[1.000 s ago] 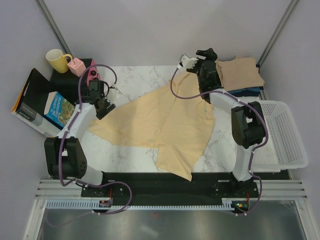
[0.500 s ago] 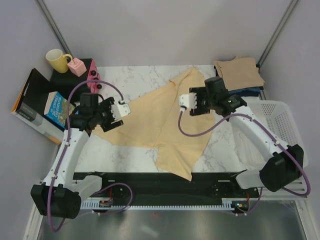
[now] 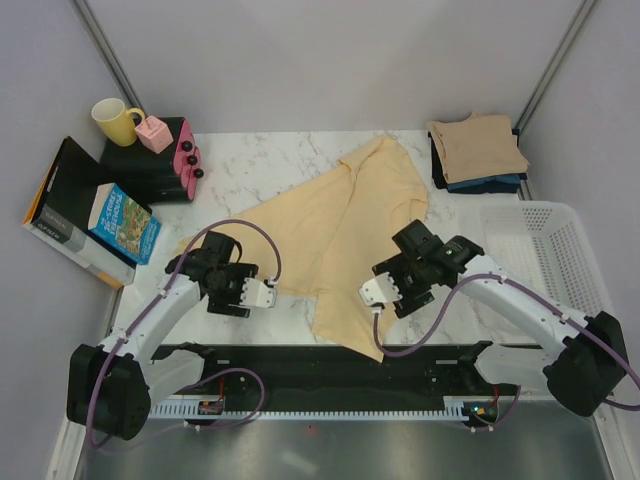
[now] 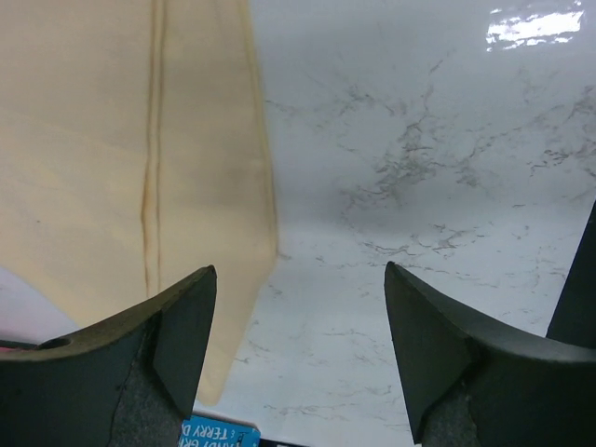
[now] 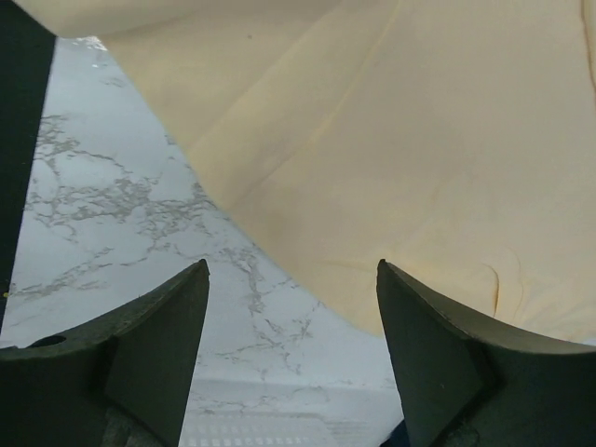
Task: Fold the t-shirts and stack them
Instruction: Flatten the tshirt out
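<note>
I have the pale yellow-cream cotton t-shirt [image 3: 345,235] spread loosely across the middle of the white marble-patterned surface [image 3: 260,165]. It is rumpled, not flat, and one corner points toward the near edge.

My left end effector [image 3: 260,293] sits low over bare marble just beside the shirt's left edge. Its jaws are spread wide with nothing between them. Through its wrist camera I see a hemmed corner of the shirt ahead of the left finger.

My right end effector [image 3: 374,292] hangs at the shirt's near right edge, likewise parted and empty. In its wrist view the cloth's edge runs diagonally across.

In the far right corner a folded tan-beige t-shirt [image 3: 478,146] lies on top of folded dark navy shirts [image 3: 488,184]. The white plastic mesh basket [image 3: 575,290] is just beside that stack.
</note>
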Tool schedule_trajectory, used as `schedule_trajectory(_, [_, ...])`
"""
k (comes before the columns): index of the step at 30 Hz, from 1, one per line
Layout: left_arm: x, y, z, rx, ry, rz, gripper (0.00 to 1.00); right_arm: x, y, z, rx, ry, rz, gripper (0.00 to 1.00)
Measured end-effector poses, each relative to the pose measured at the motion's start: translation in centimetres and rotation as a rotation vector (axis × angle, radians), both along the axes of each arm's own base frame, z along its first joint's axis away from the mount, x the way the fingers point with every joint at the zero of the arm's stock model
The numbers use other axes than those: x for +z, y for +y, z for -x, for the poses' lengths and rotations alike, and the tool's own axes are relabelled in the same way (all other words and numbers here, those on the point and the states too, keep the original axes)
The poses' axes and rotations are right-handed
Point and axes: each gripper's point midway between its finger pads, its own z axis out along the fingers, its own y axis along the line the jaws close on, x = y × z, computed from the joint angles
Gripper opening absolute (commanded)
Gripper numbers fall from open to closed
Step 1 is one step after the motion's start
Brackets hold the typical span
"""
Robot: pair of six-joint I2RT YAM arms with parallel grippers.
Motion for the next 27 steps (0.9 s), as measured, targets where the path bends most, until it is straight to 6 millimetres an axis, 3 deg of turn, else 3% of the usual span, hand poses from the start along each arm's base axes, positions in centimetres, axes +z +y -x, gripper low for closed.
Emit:
schedule_trajectory(6, [-2.7,2.0,0.6,-0.001,-0.015,-0.102,0.79,-1.7,0.2,3.4,0.110,0.026,0.023,0.82])
schedule_trajectory(12, [-4.3,3.6,0.6,0.042,-0.024,-0.161,0.78,-2.0,1.6,4.5,0.146,0.050,0.002,0.83])
schedule_trajectory(20, [-4.0,5.7,-3.5,0.149,-0.139,-0.232,0.74,-3.0,2.7,5.3,0.149,0.107,-0.018,0.83])
schedule_trajectory(26, [-4.0,6.4,-5.7,0.200,-0.180,-0.261,0.56,-4.1,2.6,6.4,0.152,0.151,-0.015,0.83])
schedule_trajectory(27, [-4.1,6.4,-5.9,0.204,-0.180,-0.264,0.44,-4.3,2.5,6.6,0.152,0.160,-0.010,0.83])
